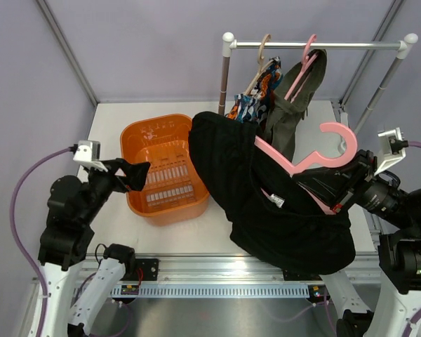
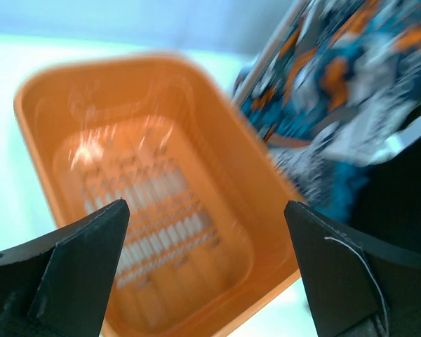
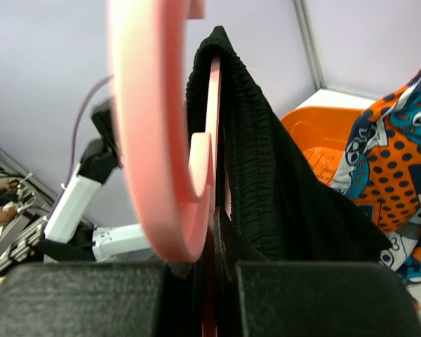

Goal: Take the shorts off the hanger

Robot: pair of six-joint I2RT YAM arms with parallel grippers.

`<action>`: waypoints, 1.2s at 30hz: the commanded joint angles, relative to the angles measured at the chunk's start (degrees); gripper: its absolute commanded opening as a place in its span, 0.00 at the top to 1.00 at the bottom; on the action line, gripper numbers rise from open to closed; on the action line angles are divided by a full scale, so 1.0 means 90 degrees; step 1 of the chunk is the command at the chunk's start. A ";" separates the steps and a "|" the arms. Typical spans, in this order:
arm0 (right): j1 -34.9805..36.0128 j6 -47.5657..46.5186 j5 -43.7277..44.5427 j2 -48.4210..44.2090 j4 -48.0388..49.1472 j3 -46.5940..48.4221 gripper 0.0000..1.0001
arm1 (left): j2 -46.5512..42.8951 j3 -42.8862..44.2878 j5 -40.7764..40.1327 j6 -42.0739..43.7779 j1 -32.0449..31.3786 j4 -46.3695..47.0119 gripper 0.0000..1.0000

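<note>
Black shorts [image 1: 266,203] hang over a pink hanger [image 1: 330,151], and my right gripper [image 1: 328,188] is shut on that hanger just below its hook, holding it above the table's right half. In the right wrist view the pink hanger [image 3: 154,126] is pinched between the jaws of the right gripper [image 3: 214,242], with the black shorts [image 3: 266,182] draped over its bar. Patterned shorts [image 1: 256,98] and olive shorts [image 1: 291,112] hang on the rail behind. My left gripper [image 1: 137,174] is open and empty at the orange basket's left side; through the left gripper [image 2: 205,205] I see the basket and the patterned shorts.
The orange basket [image 1: 130,203] stands left of centre with nothing in it; the black cloth hangs clear of its right rim. The rail [image 1: 316,45] on two posts spans the back right. In the left wrist view the patterned shorts [image 2: 337,91] hang beyond the basket [image 2: 266,175].
</note>
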 commanded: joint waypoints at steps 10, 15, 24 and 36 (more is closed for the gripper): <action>0.0191 -0.0085 0.0031 0.0315 0.0745 -0.1490 1.00 | 0.1204 0.1522 0.1004 -0.0583 -0.0021 0.1035 0.01; 0.1557 -0.0682 0.1291 0.0793 0.0460 -0.1451 1.00 | 0.1506 0.1580 0.1121 -0.0612 -0.0099 0.1016 0.01; 0.4516 -0.1063 0.4885 0.2004 0.0021 -0.0953 1.00 | 0.2052 0.1698 0.0322 -0.0456 -0.1307 0.0947 0.02; 0.5564 -0.1121 0.7064 0.2747 -0.0360 -0.0377 1.00 | 0.3146 0.2235 -0.2305 -0.0251 -0.3622 0.0498 0.11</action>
